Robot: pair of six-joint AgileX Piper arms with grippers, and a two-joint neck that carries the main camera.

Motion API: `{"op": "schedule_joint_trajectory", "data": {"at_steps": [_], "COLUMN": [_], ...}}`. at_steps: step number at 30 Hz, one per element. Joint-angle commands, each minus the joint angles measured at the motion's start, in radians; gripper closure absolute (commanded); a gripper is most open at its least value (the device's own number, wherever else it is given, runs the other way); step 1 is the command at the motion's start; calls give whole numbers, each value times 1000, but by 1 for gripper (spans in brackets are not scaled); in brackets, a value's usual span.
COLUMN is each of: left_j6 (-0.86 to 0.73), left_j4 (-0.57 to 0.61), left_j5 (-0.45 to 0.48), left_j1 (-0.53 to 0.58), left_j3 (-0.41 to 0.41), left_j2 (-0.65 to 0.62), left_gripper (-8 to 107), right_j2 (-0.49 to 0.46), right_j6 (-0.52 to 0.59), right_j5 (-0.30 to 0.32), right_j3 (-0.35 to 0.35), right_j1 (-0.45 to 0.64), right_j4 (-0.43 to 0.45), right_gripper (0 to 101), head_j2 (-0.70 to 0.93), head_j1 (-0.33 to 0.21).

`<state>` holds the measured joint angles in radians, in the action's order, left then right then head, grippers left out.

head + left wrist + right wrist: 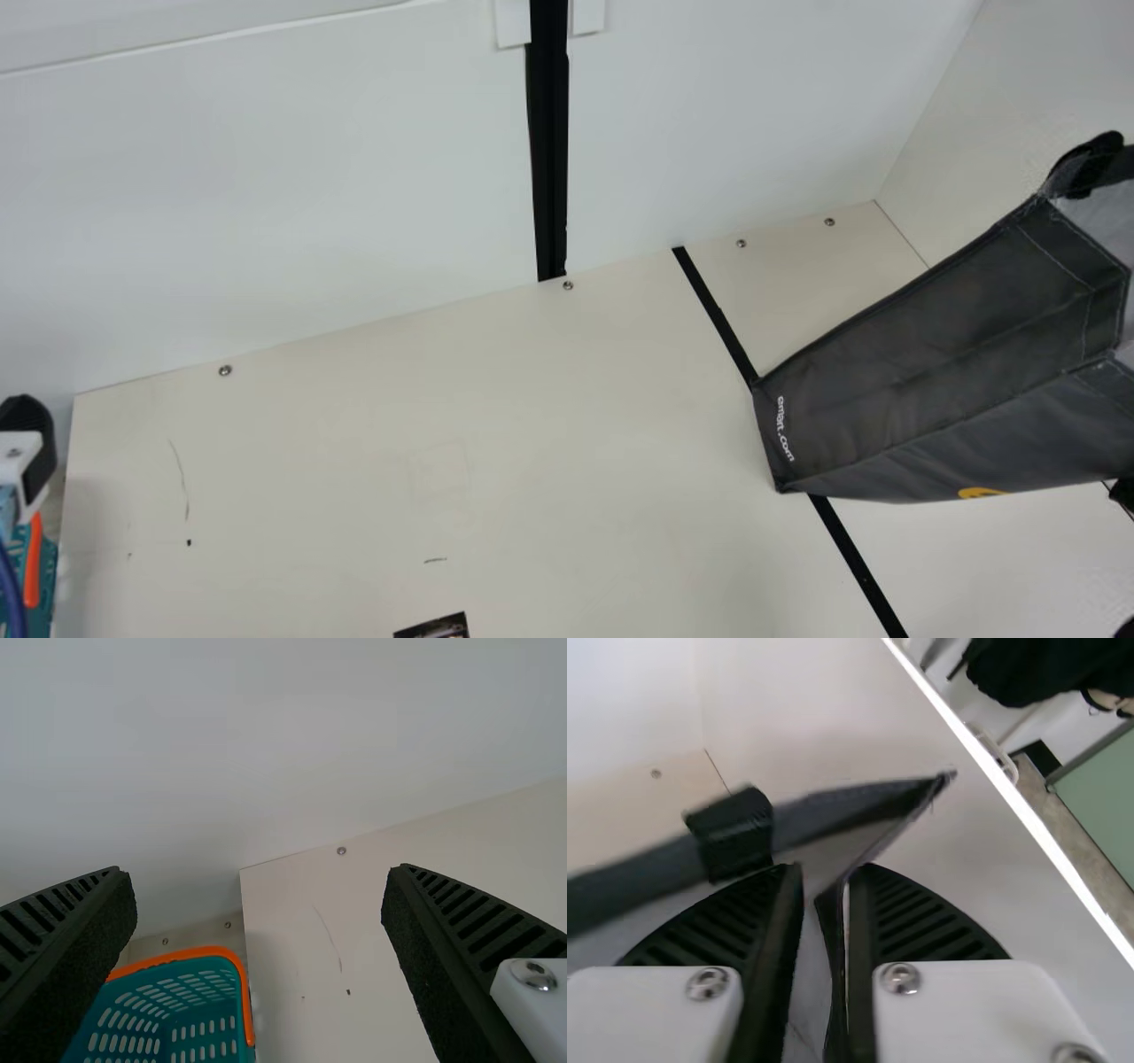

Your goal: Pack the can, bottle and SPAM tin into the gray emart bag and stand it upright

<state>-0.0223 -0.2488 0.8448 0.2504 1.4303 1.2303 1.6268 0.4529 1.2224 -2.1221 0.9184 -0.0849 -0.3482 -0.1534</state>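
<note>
At six to seven o'clock in the main view, nearest, lies the corner of a dark printed flat piece [436,626] on the cream table [443,461]. Farther off, at eight o'clock, sits a teal plastic basket with an orange rim [241,979]; above it hangs the left claw [259,872], its two ribbed fingers spread wide with nothing between them.

At three o'clock is the dark gray cloth emart bag [930,354], tilted, its base toward the table's middle and its mouth toward two o'clock. The right claw [827,870] looks drawn nearly together, but is opening to let go of folded cloth at the mouth. Whether the base bears on the table, I cannot tell.

The cloth should handle soft and light, stiffer along the sewn seams, and it probably slumps wherever nothing backs it. Cans or a bottle inside would swing the weight low and make it heavy for one pinch; what it holds, if anything, I cannot tell. The hemmed rim is the best hold, with the dark strap handle [638,877] second, since that may twist. Lift slowly, let the base settle flat, then ease off. A thin pinch could slip under load.

Beyond, at twelve o'clock, rises a white wall [266,221].
</note>
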Motion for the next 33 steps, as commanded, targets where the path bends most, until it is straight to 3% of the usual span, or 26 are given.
{"op": "schedule_joint_trajectory", "data": {"at_steps": [1,15,24,33], "left_j6": [0,0,0,0], "left_j4": [0,0,0,0], "left_j5": [0,0,0,0], "left_j1": [0,0,0,0], "left_j3": [0,0,0,0], "left_j2": [0,0,0,0], "left_gripper": [9,9,9,9], "right_j2": [4,25,13,-12], "right_j6": [-1,23,36,23], "right_j5": [-2,-2,-2,-2], "right_j3": [-28,-164,-179,-149], "right_j1": [-7,-70,-146,-242], "right_j4": [-9,-100,-167,-253], "right_gripper": [55,8,6,6], "head_j2": [-1,-1,-1,-1], "head_j1": [-21,-21,-21,-21]}}
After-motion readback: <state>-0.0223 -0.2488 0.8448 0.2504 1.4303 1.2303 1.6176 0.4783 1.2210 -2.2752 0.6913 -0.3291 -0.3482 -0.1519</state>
